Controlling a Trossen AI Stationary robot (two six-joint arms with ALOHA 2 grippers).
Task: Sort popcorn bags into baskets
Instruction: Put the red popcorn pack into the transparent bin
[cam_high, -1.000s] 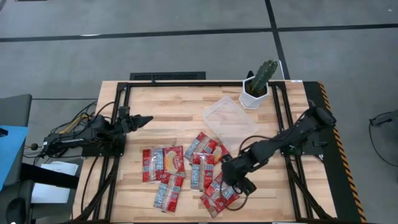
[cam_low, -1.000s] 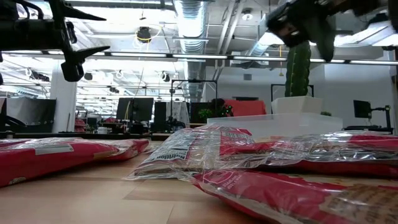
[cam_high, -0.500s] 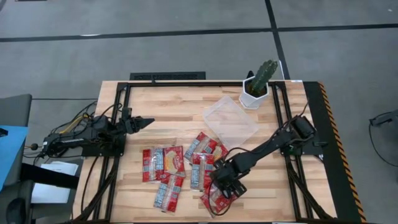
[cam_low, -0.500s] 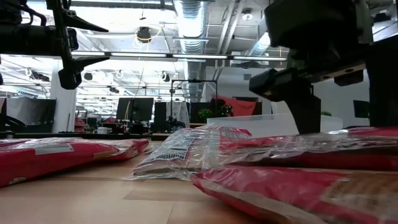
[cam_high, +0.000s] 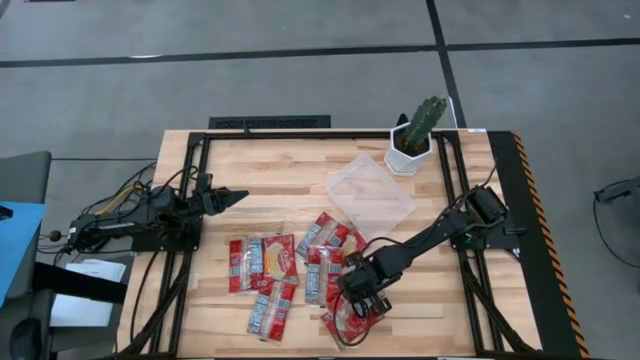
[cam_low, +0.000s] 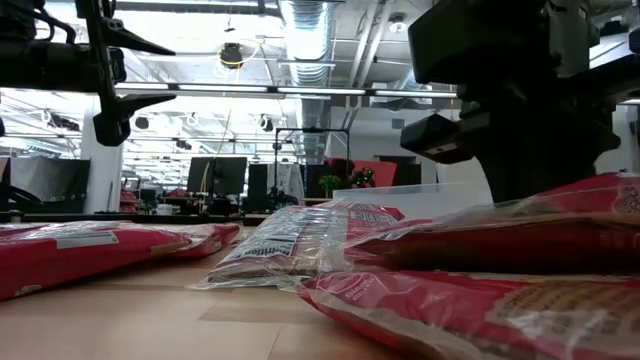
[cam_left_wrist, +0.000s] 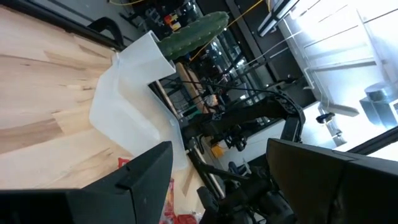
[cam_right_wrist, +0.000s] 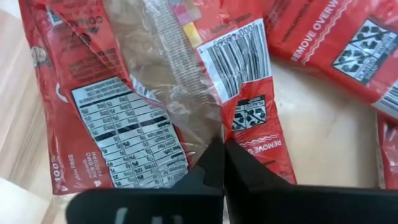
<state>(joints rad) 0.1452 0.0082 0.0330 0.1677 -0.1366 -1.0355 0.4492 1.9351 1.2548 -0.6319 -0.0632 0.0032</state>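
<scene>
Several red and white popcorn bags (cam_high: 265, 262) lie flat, partly overlapping, on the wooden table's middle and near part. One of them (cam_right_wrist: 118, 124) lies back side up under my right gripper (cam_high: 360, 290), which reaches in from the right and is shut on it. The clear basket (cam_high: 370, 190) sits on the table beyond the bags, with no bag in it. My left gripper (cam_high: 232, 194) hangs open above the table's left part, far from the bags, nothing between its fingers. My right gripper pinches a puckered fold of the bag's clear film (cam_right_wrist: 208, 127) between its two fingertips, near the middle of the bag's back, between the nutrition panel and the barcode. The fingers come from above, pointing down. The bag still lies on the table and its neighbours.
A white pot with a green cactus (cam_high: 415, 135) stands at the far right, just beyond the basket. Other bags (cam_right_wrist: 348, 43) lie close around the held one. Black rails (cam_high: 190, 200) run along the table's left and right sides. Bare wood shows at far left.
My right gripper has gone slightly left, come down onto the bags and shut on one. In the low view that bag's film now stands puckered up at the right. My left arm has sunk a little.
</scene>
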